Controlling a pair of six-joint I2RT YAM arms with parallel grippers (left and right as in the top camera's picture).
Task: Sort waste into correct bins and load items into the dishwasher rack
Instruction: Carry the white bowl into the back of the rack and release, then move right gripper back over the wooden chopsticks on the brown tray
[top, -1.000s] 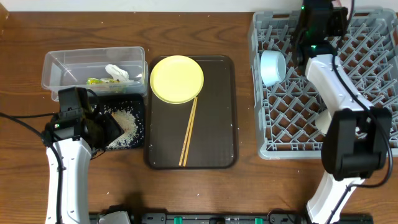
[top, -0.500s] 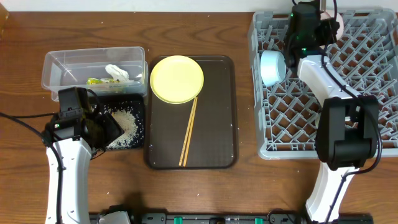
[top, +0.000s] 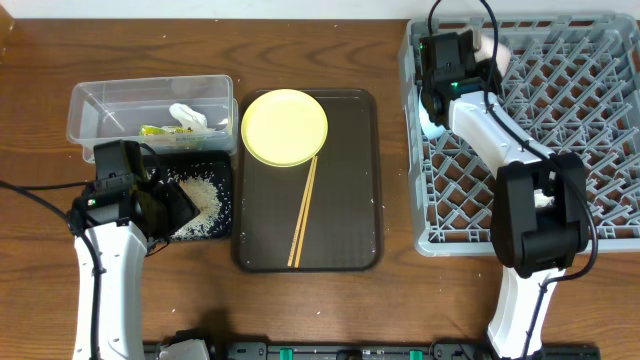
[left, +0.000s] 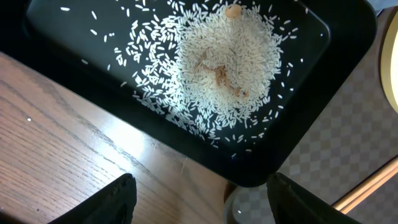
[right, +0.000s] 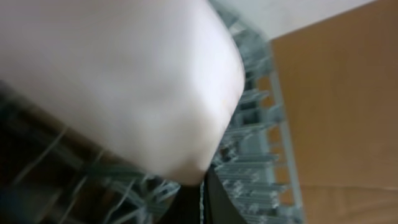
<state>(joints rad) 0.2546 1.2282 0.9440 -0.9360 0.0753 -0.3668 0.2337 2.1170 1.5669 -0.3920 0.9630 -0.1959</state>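
Clutching white bowl (top: 497, 52), right claw (top: 479, 56) outstretched

A dark brown serving tray (top: 350, 200) lies at the middle of the wooden table (top: 320, 55), its long sides running from far edge to near edge. Up close its surface shows a fine chequered texture.

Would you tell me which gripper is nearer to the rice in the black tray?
Left. The left gripper hovers at the black tray's edge beside the rice; the right gripper, holding a white bowl, is over the dishwasher rack.
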